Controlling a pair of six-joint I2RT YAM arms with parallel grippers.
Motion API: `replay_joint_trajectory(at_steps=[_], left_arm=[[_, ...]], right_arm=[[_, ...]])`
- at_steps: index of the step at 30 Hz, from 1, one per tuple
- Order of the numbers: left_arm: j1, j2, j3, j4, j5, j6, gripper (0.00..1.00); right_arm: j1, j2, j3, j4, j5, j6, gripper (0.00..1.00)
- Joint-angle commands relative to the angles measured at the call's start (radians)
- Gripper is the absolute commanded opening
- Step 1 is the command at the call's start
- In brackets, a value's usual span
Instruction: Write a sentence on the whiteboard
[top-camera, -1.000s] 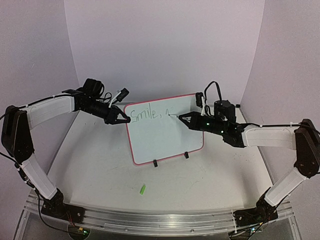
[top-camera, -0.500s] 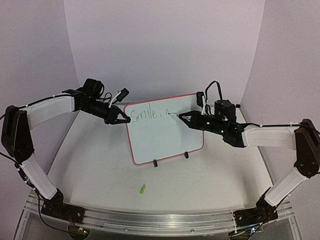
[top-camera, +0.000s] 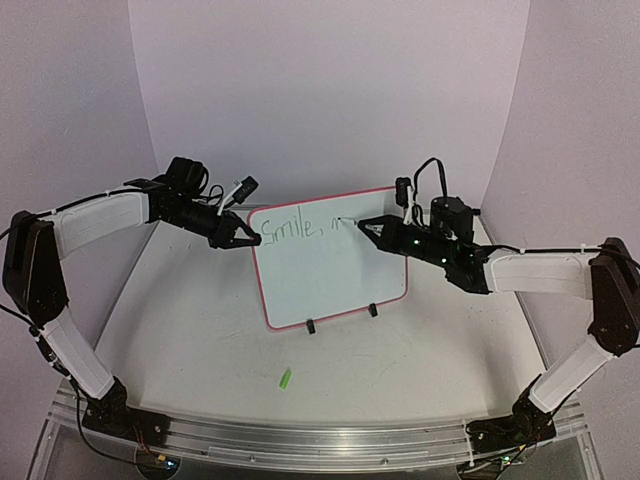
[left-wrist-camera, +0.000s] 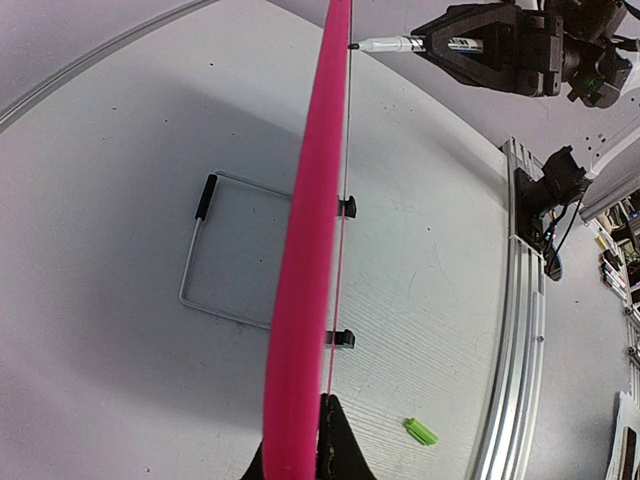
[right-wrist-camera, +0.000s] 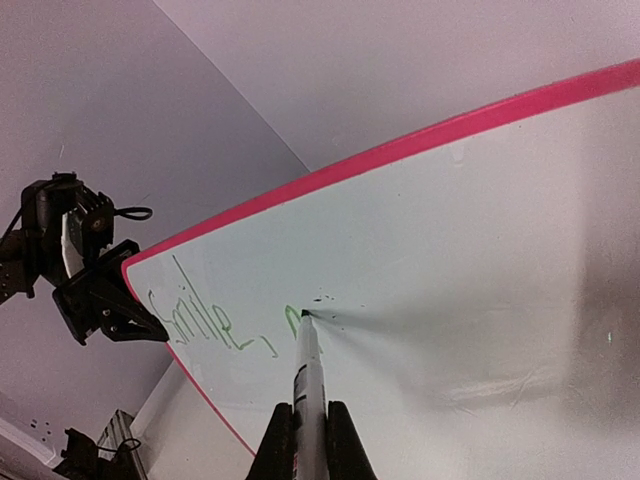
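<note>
The whiteboard (top-camera: 330, 265) stands upright mid-table on two black clip feet, with a red-pink rim. Green writing (top-camera: 292, 229) on it reads "Smile," with the start of another letter. My left gripper (top-camera: 243, 240) is shut on the board's left rim; the left wrist view sees the rim (left-wrist-camera: 310, 250) edge-on between the jaws. My right gripper (top-camera: 372, 229) is shut on a white marker (right-wrist-camera: 308, 395), whose tip touches the board just right of the writing (right-wrist-camera: 205, 322). The marker also shows in the left wrist view (left-wrist-camera: 392, 44).
A green marker cap (top-camera: 285, 378) lies on the table in front of the board, also in the left wrist view (left-wrist-camera: 421, 431). A wire stand (left-wrist-camera: 215, 265) lies flat behind the board. The aluminium rail (top-camera: 300, 440) runs along the near edge.
My right gripper has moved the marker tip slightly up and right, adding to the stroke after "Smile,". The left gripper and board have not moved.
</note>
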Motion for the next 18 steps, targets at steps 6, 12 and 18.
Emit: replay_joint_trajectory(at_steps=[6, 12, 18], left_arm=[[0.004, -0.003, 0.009, -0.010, -0.127, 0.088, 0.00], [0.005, -0.003, 0.009, -0.009, -0.127, 0.088, 0.00], [0.004, -0.003, 0.009, -0.009, -0.127, 0.088, 0.00]], right_arm=[[-0.006, -0.021, 0.005, 0.036, 0.105, 0.012, 0.00], [-0.005, -0.029, -0.018, 0.030, 0.116, 0.015, 0.00], [-0.005, -0.017, -0.021, 0.008, 0.101, 0.009, 0.00]])
